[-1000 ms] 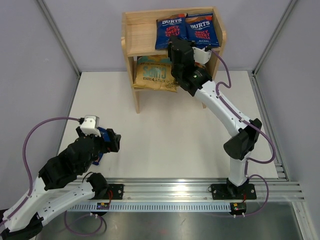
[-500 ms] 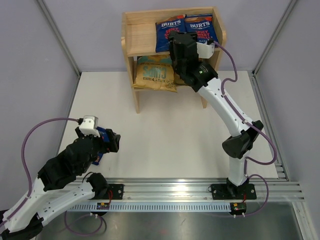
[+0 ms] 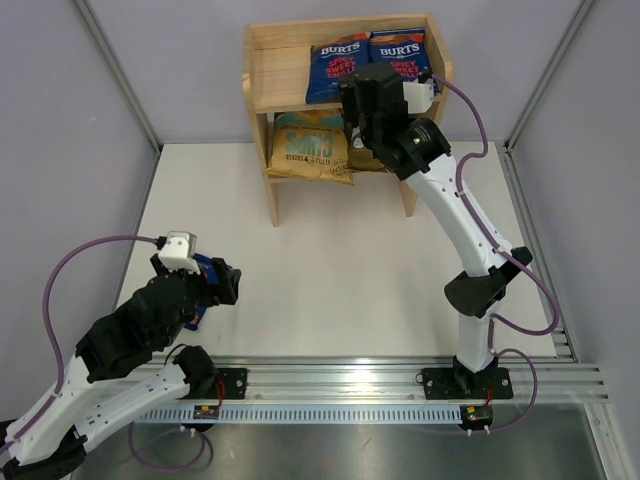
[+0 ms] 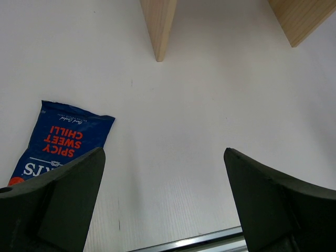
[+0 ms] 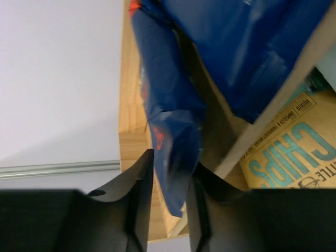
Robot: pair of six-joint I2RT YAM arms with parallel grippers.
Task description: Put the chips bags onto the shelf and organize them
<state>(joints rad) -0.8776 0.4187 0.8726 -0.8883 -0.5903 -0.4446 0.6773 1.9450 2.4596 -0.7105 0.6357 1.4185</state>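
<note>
The wooden shelf (image 3: 275,85) stands at the back. Two dark-blue Burts bags lie on its top tier, the left one (image 3: 333,62) and the right one (image 3: 405,52). My right gripper (image 3: 357,98) is shut on the lower edge of the left bag (image 5: 168,115); its jaws (image 5: 170,157) pinch the foil at the tier's front edge. The tan-and-teal bag (image 3: 310,148) lies on the lower tier and also shows in the right wrist view (image 5: 294,152). A third Burts bag (image 4: 63,139) lies flat on the table, left of my open, empty left gripper (image 4: 163,152).
The right arm hides the right part of the lower tier, and the pale-blue bag does not show. The shelf's legs (image 4: 159,26) stand on the white table ahead of the left gripper. A metal rail (image 3: 400,380) runs along the near edge.
My right gripper has risen and pushed further in at the top tier, and the left Burts bag has shifted slightly down and to the left. The left arm has not moved.
</note>
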